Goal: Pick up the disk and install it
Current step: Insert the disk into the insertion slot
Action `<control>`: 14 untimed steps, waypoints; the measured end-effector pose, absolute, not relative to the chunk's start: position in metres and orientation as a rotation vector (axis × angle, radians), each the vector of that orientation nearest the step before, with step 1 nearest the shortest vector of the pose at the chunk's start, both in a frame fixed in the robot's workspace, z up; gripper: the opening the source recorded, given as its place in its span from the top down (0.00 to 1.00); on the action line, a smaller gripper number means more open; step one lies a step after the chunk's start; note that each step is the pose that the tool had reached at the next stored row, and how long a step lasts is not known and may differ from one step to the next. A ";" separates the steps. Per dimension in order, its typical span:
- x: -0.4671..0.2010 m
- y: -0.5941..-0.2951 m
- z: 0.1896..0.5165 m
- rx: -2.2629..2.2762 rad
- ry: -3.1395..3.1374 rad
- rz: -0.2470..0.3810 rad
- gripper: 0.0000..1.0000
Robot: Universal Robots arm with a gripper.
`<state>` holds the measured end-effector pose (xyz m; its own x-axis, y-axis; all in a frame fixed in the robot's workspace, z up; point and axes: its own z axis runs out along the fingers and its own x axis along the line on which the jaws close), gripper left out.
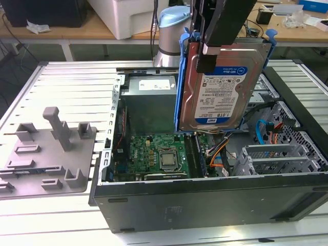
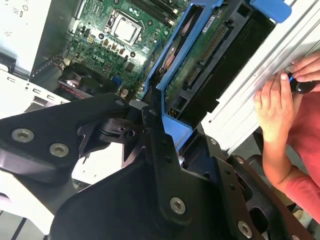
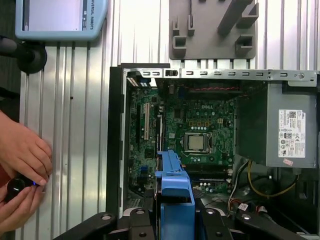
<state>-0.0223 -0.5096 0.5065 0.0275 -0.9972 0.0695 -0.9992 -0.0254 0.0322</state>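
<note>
The gripper (image 1: 212, 51) clamps the disk (image 1: 221, 95) by its upper end above the open case (image 1: 205, 205). The disk's long axis is near vertical and its label faces the exterior view.

The disk (image 1: 220, 87) in my black gripper (image 1: 207, 56) is silver with a white-and-blue label and a blue carrier frame. The motherboard (image 1: 159, 154) is green. The power supply (image 1: 138, 95) is grey with a white sticker. The case (image 1: 205, 205) is black. The bench (image 1: 66, 82) is ribbed silver.

The disk (image 1: 220, 87) above the motherboard (image 1: 148, 154) in the open case (image 1: 205, 205)
</note>
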 end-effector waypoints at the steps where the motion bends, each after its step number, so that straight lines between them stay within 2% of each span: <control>1: -0.022 -0.510 0.506 2.202 -2.144 0.043 0.63; 14: -0.012 -0.527 0.506 2.238 -2.178 -0.030 0.63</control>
